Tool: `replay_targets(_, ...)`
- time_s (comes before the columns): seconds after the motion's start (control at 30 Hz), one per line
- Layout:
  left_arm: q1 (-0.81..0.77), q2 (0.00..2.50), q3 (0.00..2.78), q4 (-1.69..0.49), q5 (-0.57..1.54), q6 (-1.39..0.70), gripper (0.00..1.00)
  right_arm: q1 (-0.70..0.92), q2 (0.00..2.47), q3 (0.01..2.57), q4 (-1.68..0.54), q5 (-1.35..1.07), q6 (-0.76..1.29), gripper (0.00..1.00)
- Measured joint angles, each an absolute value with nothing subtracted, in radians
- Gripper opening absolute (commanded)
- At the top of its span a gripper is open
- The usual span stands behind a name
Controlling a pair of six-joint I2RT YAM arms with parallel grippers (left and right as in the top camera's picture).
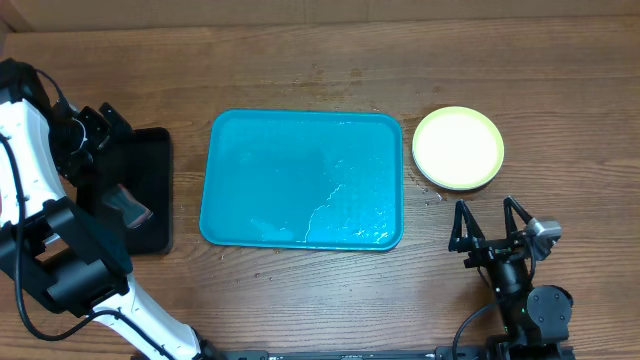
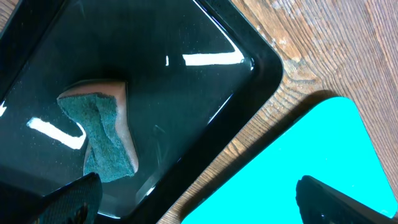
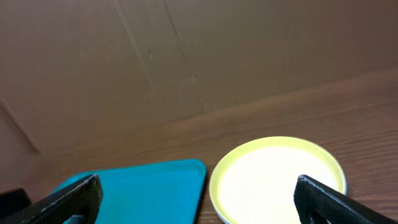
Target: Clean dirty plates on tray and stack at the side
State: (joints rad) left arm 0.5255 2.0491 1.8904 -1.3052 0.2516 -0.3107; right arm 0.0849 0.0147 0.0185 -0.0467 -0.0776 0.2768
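The turquoise tray [image 1: 300, 180] lies in the middle of the table with nothing on it and a wet sheen on its surface. It also shows in the left wrist view [image 2: 298, 168] and the right wrist view [image 3: 137, 190]. A yellow-green rimmed plate [image 1: 458, 148] sits on the table just right of the tray and looks clean in the right wrist view [image 3: 277, 177]. No other plates show. My right gripper [image 1: 490, 225] is open and empty, in front of the plate [image 3: 205, 205]. My left gripper [image 1: 100, 128] is open and empty above the black tray [image 2: 199, 205].
A narrow black tray [image 1: 150, 190] lies left of the turquoise tray, with a narrow strip of wood between them. A green-topped sponge [image 2: 102, 134] lies in it, also seen from overhead [image 1: 130, 207]. A brown cardboard wall stands behind the table.
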Motion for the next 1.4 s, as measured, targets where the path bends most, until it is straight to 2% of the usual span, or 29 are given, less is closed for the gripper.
replay_targets(0.27, 0.525, 2.049, 1.890, -1.305, 0.251, -0.311, 1.00, 0.085, 0.015, 0.019, -0.082, -0.078, 0.176, 1.00)
replay_targets(1.4, 0.525, 2.049, 1.890, -1.333, 0.213, -0.303, 0.99, 0.085, 0.015, 0.019, -0.082, -0.078, 0.157, 1.00)
